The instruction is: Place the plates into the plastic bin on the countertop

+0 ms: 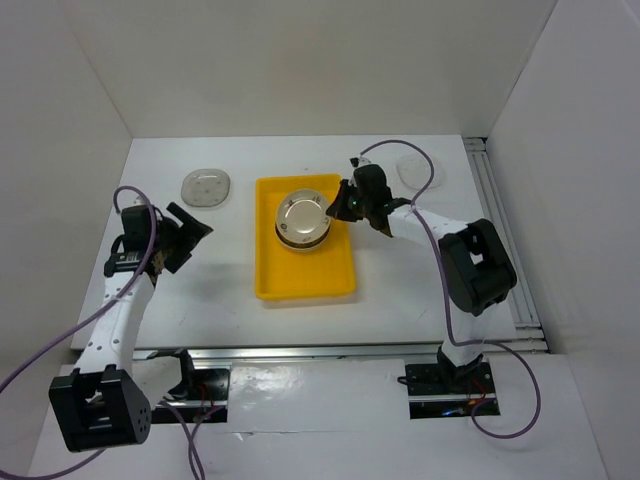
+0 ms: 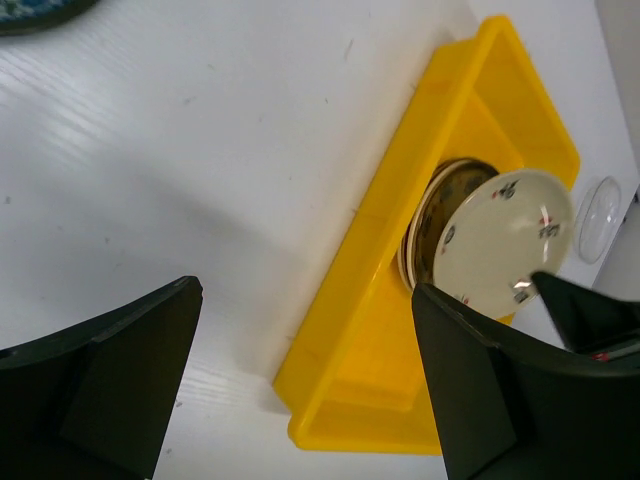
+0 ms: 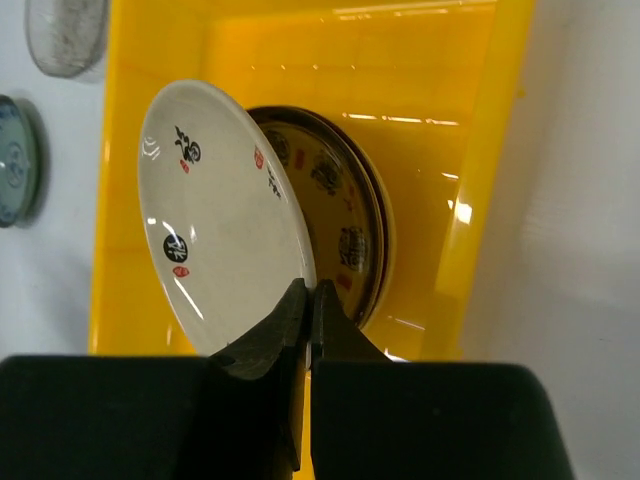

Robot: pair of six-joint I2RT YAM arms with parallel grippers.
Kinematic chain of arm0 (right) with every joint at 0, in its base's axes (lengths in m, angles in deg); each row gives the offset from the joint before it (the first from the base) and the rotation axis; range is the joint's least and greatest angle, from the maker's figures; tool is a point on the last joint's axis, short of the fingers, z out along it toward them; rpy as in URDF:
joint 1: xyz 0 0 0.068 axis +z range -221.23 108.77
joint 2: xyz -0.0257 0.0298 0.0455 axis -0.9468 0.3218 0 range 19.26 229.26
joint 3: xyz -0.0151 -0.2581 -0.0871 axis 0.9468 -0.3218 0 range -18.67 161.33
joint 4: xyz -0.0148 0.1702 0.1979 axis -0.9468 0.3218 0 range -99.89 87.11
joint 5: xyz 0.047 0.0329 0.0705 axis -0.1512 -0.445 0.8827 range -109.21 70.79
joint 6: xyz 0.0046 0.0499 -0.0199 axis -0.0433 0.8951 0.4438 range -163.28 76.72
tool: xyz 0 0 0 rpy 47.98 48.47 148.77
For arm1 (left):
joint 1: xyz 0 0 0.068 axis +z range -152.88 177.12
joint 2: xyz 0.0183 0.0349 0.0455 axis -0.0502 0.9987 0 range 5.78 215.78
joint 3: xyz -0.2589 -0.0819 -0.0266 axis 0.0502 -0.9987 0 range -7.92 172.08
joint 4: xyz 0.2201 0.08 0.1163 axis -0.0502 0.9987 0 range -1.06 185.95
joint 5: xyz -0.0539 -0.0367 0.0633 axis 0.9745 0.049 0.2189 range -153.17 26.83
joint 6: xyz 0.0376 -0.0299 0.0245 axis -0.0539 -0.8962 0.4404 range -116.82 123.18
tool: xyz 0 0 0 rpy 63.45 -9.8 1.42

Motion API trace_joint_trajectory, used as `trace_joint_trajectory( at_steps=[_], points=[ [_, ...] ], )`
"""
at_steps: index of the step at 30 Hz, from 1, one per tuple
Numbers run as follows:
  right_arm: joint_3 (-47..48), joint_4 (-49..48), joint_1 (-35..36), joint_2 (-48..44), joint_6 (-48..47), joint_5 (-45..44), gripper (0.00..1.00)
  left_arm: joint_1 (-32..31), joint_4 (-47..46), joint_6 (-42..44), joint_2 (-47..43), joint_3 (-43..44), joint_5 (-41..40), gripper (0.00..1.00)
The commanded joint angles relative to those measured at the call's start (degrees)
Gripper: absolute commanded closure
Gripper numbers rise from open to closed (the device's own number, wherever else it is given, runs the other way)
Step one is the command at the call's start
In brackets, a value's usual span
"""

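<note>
The yellow plastic bin [image 1: 305, 275] lies on the white countertop [image 1: 400, 290]. In its far half a brown-gold patterned plate [image 3: 345, 200] tops a small stack. My right gripper [image 3: 312, 300] is shut on the near rim of a cream plate [image 3: 215, 220] with dark and red marks, and holds it tilted just above that stack. This gripper [image 1: 338, 205] reaches in over the bin's right rim. My left gripper [image 1: 188, 240] stands open and holds nothing, to the left of the bin. Its wrist view shows the bin [image 2: 370, 300] and the cream plate [image 2: 500, 240].
A white-grey plate [image 1: 207, 187] lies at the back left. A blue-patterned plate [image 3: 12, 160] lies near it, beside the bin. A clear glass plate [image 1: 420, 168] lies at the back right. White walls stand on three sides, and a metal rail [image 1: 505, 230] runs along the right edge.
</note>
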Motion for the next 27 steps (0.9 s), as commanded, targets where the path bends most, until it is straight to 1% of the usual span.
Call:
trace_joint_trajectory(
  at_steps=[1,5,7,11,12,13,14,16,17,19,20,21,22,23,24,27],
  points=[
    [3.3,0.7,0.4,0.4,-2.8,0.1,1.0,4.3,-4.5,-0.1,-0.1,0.4,3.3,0.0],
    [3.3,1.2,1.0,1.0,-3.5,-0.6,0.99,6.7,-3.8,-0.1,-0.6,-0.2,3.9,0.0],
    [2.6,1.2,1.0,1.0,-3.5,-0.6,0.94,7.3,-3.2,-0.8,-0.6,-0.7,3.9,0.0],
    [2.6,1.2,2.4,-1.0,-4.8,-0.6,0.76,7.8,-3.2,-1.9,-0.6,-1.3,3.9,0.0],
    [2.6,1.2,2.4,-1.0,-4.8,-0.6,0.6,7.8,-3.2,-1.9,-0.1,-2.0,3.9,0.0],
    [2.6,1.2,2.9,-1.9,-5.4,-0.6,0.52,7.8,-3.2,-1.9,-0.1,-2.0,3.9,0.0],
    [3.2,1.2,3.6,-2.4,-5.4,-0.6,0.47,7.8,-3.2,-2.4,-0.1,-2.7,3.9,0.0],
    [4.0,3.0,4.2,-4.0,-5.9,-0.6,0.43,8.3,-3.7,-3.1,-0.1,-3.3,3.9,0.0],
    [4.7,3.0,4.8,-4.8,-6.4,-0.6,0.36,8.3,-3.7,-3.7,-0.8,-4.2,3.9,0.0],
    [4.7,3.5,5.6,-8.2,-6.4,-1.3,0.29,8.3,-3.7,-4.4,-1.9,-5.9,2.5,0.0],
    [4.7,3.5,6.5,-11.0,-6.4,-2.1,0.17,8.3,-3.7,-5.8,-2.5,-7.5,1.8,0.0],
    [4.7,4.0,7.1,-12.5,-7.1,-2.6,0.16,8.9,-3.7,-6.7,-3.3,-7.6,0.9,0.0],
    [4.7,4.0,7.8,-13.9,-7.1,-3.2,0.07,8.9,-3.7,-7.5,-5.0,-9.5,0.1,0.0],
    [4.7,4.8,8.4,-15.4,-7.8,-3.7,0.06,8.9,-3.7,-8.4,-5.8,-10.5,-1.6,0.0],
    [4.7,4.8,9.7,-18.0,-7.8,-3.7,0.0,9.6,-4.3,-10.4,-6.5,-11.5,-2.6,0.0],
    [3.6,6.3,11.3,-21.1,-9.9,-3.7,0.0,11.0,-7.1,-13.7,-7.3,-15.3,-4.6,0.0]
  ],
)
